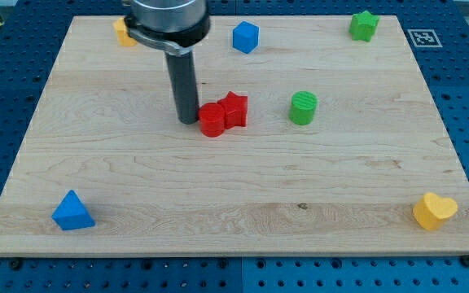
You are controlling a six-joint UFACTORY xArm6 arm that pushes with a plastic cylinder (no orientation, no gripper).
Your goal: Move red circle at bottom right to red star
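Note:
The red circle (212,120) lies near the board's middle, touching the red star (234,109) just to its upper right. My tip (187,121) stands on the board right at the red circle's left side, touching or nearly touching it. The dark rod rises from there to the arm's head at the view's top.
A green circle (304,107) lies right of the star. A blue cube (246,37) and a green star (364,25) sit near the top edge, a yellow block (123,32) partly behind the arm. A blue triangle (72,212) is bottom left, a yellow heart (434,211) bottom right.

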